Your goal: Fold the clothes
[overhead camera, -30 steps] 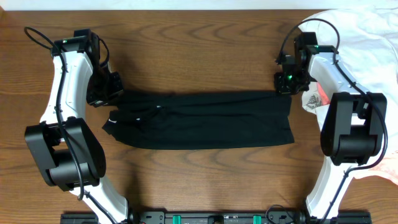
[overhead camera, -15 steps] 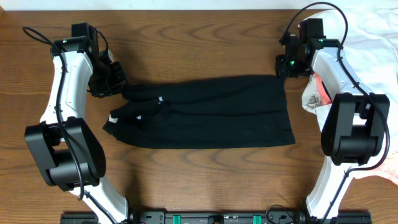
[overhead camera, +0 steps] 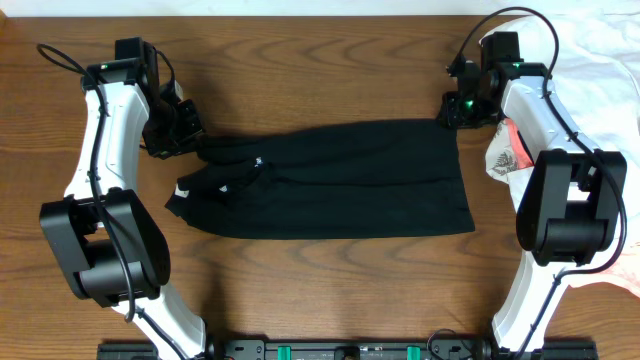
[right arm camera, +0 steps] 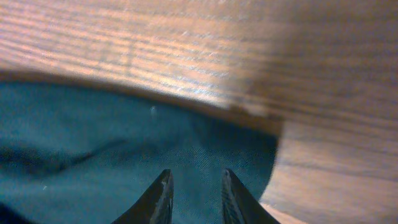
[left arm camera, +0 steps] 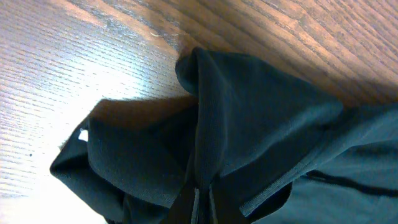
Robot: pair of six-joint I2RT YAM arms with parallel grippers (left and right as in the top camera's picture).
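My left claw [overhead camera: 188,138] sits at the upper left corner of the black garment [overhead camera: 340,180]. Its fingers are pressed together on a raised fold of the cloth, which the wrist view shows peaked up off the wooden table [overhead camera: 320,60]. The garment lies as a wide, flat band across the middle of the table, its left end rumpled with tiny white marks showing and its right end square. My right claw [overhead camera: 450,112] is at the garment's upper right corner, fingers spread a little, with black cloth lying flat beneath the gap. Right of the garment, past my right arm, lies a white garment [overhead camera: 600,50].
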